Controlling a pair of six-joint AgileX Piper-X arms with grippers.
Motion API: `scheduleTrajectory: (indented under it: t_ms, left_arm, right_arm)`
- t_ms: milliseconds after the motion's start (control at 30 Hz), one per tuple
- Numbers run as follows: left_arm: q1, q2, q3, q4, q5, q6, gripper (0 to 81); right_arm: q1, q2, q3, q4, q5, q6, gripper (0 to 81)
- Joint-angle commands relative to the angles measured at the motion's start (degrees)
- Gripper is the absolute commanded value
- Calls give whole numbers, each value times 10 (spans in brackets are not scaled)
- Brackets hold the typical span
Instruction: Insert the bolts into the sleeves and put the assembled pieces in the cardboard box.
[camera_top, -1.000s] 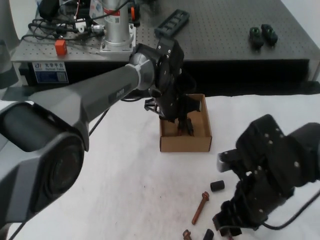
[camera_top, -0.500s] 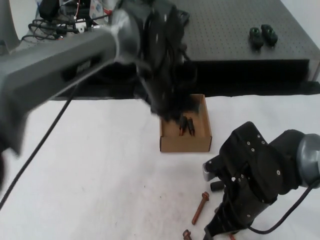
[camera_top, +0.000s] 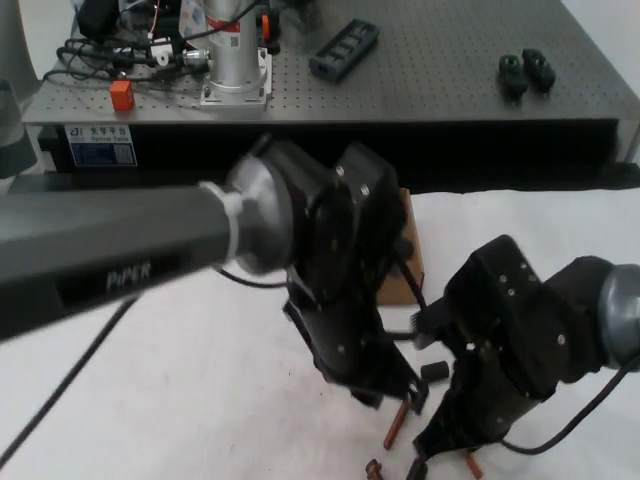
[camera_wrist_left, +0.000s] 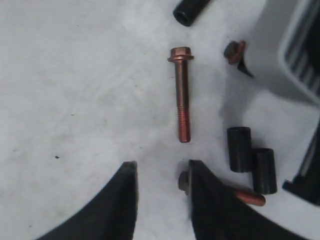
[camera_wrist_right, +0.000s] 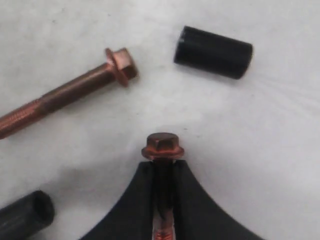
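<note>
We see the right pincer clenched on a copper-coloured hex-head bolt, the head poking just past its fingertips. Ahead lie a second copper bolt and a black cylindrical sleeve on the white tabletop. Our left pincer is released, with a loose bolt ahead of its gap and two black sleeves side by side nearby. In the high view the left arm covers most of the brown cardboard box beyond.

White cloth surface, cardboard box mid-frame, copper bolt and black sleeve among loose pieces lower right.
</note>
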Motion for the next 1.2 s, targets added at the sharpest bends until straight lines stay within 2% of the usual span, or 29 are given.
scheduleTrajectory:
  t_ms: [0, 133, 233, 400, 867, 1167]
  left_arm:
    - [-19, -6, 0, -8, 2, 18, 251]
    - [-37, -2, 0, -45, 47, 24, 251]
    - [-49, 12, 0, -54, 51, 24, 251]
    - [-73, 50, 0, -55, 62, 32, 251]
    - [-83, 102, -4, -74, 10, 46, 251]
    - [-83, 120, -4, -75, 10, 57, 251]
  right_arm:
    - [17, 8, -2, -9, 4, -8, 6]
    - [-44, -53, -2, 25, -7, -6, 6]
    - [-86, -114, -1, 50, -26, -6, 6]
    - [-123, -211, -2, 85, -39, -4, 6]
    - [-130, -312, -2, 137, -39, 7, 6]
    - [-130, -343, -2, 147, -39, 7, 6]
